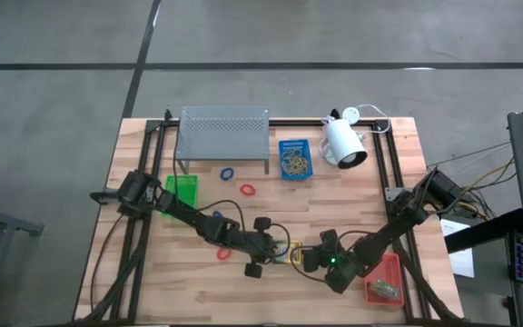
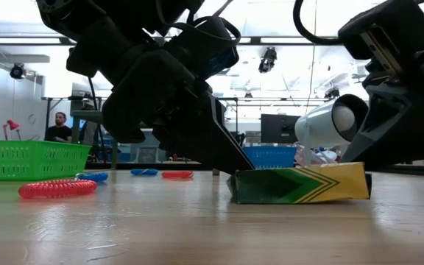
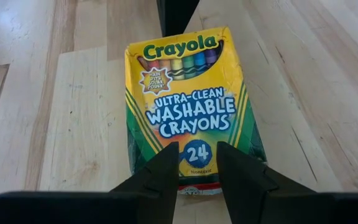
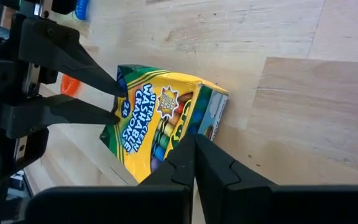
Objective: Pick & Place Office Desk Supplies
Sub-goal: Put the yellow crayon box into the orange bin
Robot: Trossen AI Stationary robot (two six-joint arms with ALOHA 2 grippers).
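A yellow and green crayon box [image 3: 188,106] lies flat on the wooden table, near its front middle, between my two grippers [image 1: 288,252]. My left gripper [image 3: 196,163] comes from the table's left, slanting down, fingers apart over the box's "24" end. My right gripper [image 4: 194,142] comes from the table's right with its fingers shut at the box's "Crayola" end. In the low view the box [image 2: 300,184] rests on its broad face, its right end slightly higher. My left gripper rests its two spread fingertips [image 4: 118,93] on the box's "24" end [image 3: 197,152], slanting down from the table's left. The box is wider than the gap, so nothing is pinched. The box stays on the table. My right gripper touches the box's "Crayola" end [image 4: 188,127] with its shut fingertips, slanting down from the table's right. Nothing shows between the fingers.
A red loop [image 1: 224,253] lies left of the box. More red [image 1: 247,190] and blue [image 1: 227,172] loops, a green tray [image 1: 183,189], a blue tray [image 1: 295,159] of rubber bands, a grey shelf [image 1: 223,132] and a white lamp [image 1: 345,141] stand farther back. A red tray [image 1: 384,277] sits front right.
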